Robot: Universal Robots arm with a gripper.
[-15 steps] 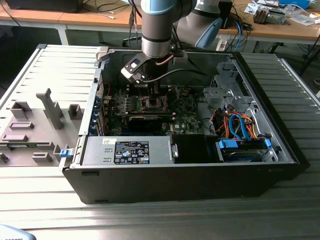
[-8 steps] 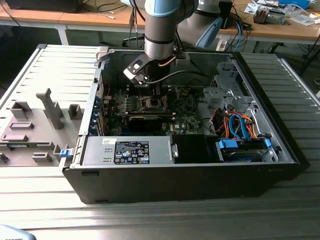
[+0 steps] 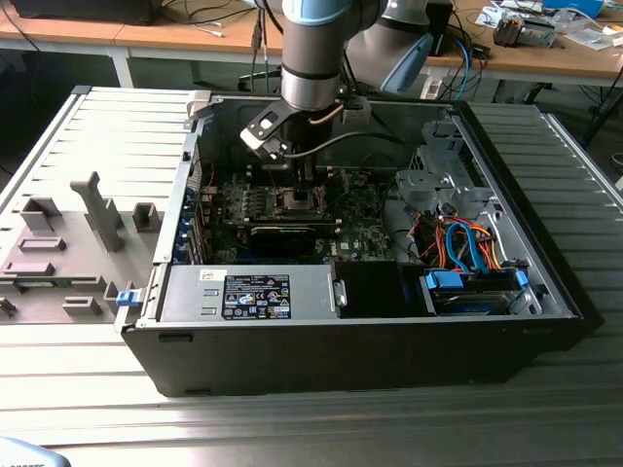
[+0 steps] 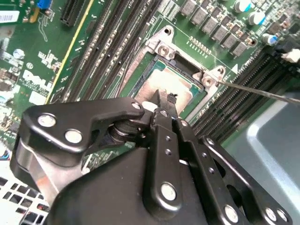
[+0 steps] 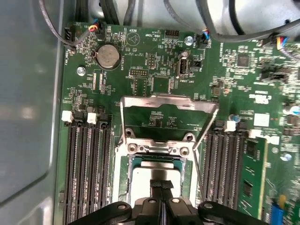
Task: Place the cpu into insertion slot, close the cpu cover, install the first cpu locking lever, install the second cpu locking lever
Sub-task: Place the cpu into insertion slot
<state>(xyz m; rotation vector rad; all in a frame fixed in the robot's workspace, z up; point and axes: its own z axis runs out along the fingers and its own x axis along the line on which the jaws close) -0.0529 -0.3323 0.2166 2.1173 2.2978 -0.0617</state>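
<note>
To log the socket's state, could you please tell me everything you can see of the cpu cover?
In the first wrist view the cpu cover is a thin silvery metal frame with a square window, through which green board shows. It is swung open, away from the insertion slot, on a hinge bracket at the slot's edge. Nothing else touches it; the gripper is over the cpu, apart from the cover.

Exterior view: bright, diffuse light from above. Pale sheen on the ribbed grey metal surface (image 3: 292,428); inside of the open black computer case (image 3: 341,360) shadowed. First wrist view: green circuit board (image 5: 154,61) evenly lit, glare on the thin silvery metal cpu cover (image 5: 168,101).
</note>
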